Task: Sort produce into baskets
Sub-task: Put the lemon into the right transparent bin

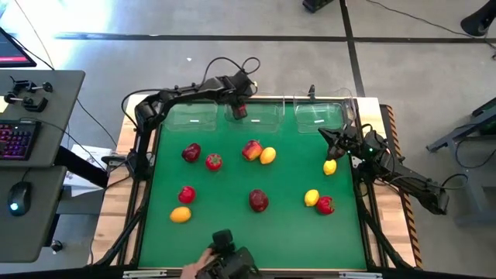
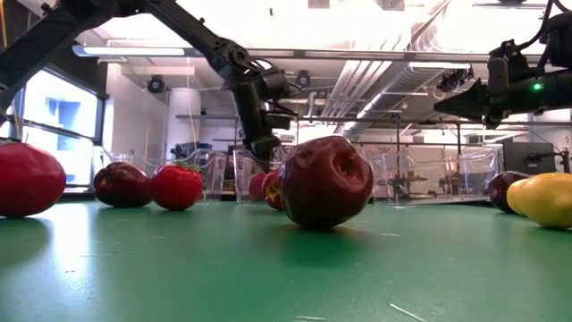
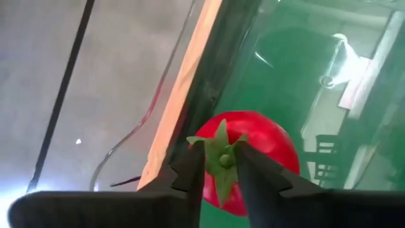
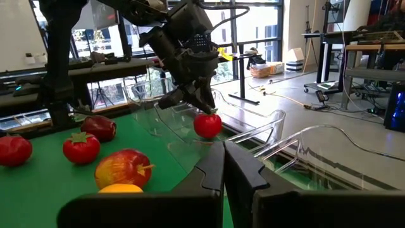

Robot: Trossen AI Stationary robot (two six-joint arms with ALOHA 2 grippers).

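We found no readable writing anywhere. We counted three clear baskets (image 1: 256, 115) along the far edge of the green mat (image 1: 232, 186), and ten fruits on the mat: four yellow, the rest red.

The left arm reached over the middle basket, bent downward. The left gripper (image 1: 239, 107) stood slightly parted, its fingers (image 3: 193, 174) straddling the green stem of a red tomato (image 3: 253, 145) just over that basket; we could not tell whether it was still gripped.

The right gripper (image 1: 324, 133) hovered near the right basket, closed tight and empty.
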